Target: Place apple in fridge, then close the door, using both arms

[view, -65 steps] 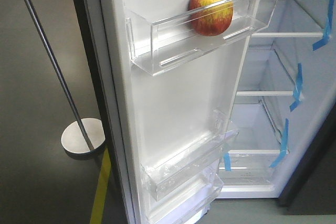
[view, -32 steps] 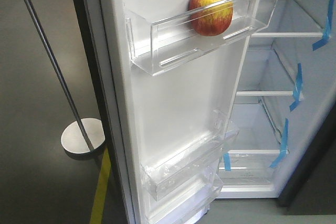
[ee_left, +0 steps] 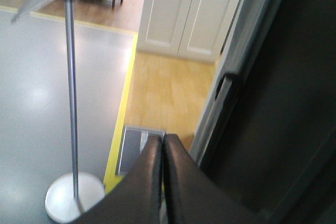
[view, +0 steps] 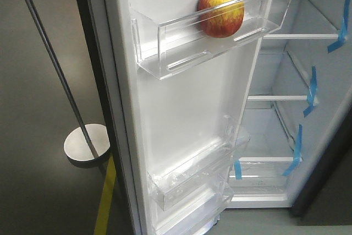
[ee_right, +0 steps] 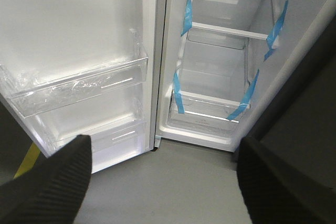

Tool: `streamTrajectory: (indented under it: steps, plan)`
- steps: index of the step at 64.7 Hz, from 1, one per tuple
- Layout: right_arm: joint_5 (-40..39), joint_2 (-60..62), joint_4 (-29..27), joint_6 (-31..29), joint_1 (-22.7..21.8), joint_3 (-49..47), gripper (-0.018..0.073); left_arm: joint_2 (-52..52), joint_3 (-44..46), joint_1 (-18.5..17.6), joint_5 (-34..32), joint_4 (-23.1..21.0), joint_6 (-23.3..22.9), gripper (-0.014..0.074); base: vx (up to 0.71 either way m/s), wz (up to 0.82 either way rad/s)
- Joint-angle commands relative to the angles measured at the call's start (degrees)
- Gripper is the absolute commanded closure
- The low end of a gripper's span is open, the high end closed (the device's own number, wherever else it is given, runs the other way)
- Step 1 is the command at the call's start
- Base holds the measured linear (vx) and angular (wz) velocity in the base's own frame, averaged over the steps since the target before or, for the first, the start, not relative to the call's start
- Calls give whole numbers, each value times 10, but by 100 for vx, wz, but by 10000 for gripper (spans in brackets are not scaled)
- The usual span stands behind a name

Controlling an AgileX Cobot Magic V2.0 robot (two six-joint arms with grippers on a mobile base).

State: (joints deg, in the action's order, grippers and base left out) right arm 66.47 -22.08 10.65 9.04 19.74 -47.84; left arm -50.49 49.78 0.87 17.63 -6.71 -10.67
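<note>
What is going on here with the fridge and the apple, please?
The apple sits in the upper clear bin of the door, so it is already placed. The door stands wide open. Neither arm holds anything: the left gripper, shut, is by the door's dark outer side, and the right gripper hangs open before the fridge interior.

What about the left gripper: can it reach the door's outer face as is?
Probably yes. The left gripper, shut, sits beside the door, at its dark outer face, nothing visible between them.
</note>
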Motion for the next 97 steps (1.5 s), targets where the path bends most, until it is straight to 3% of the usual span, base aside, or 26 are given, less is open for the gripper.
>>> streamTrajectory:
  steps: [1,11,21,27,38,43,52,63,71,88,97]
  plan:
    - [-35,-6,12,-2,-2,-13,13,-8,21,-1,-28,-3,-2,602,0,0]
    - [-35,-6,12,-2,-2,-13,13,-16,23,-1,-27,-1,2,588,0,0]
    - [-35,-6,12,-2,-2,-13,13,-18,23,-1,-12,-4,62,488,0,0]
    - [-35,-6,12,-2,-2,-13,13,-18,28,-1,-6,-4,79,353,0,0]
    - [-35,-6,12,-2,-2,-13,13,-18,35,-1,11,-4,79,-26,0,0]
    - [-35,-6,12,-2,-2,-13,13,-22,35,-1,14,-3,79,-141,0,0]
    - [-35,-6,12,-2,-2,-13,13,-22,35,-1,13,-4,77,-121,0,0]
    - [-35,-6,12,-2,-2,-13,13,-29,35,-1,38,-30,27,-61,0,0]
    - [-35,-6,12,-2,-2,-13,13,-54,45,-1,11,-28,29,-12,0,0]
    - [-35,-6,12,-2,-2,-13,13,-185,206,-1,-18,-19,26,16,0,0]
    - [-35,-6,12,-2,-2,-13,13,-272,284,-1,-7,-49,24,16,0,0]
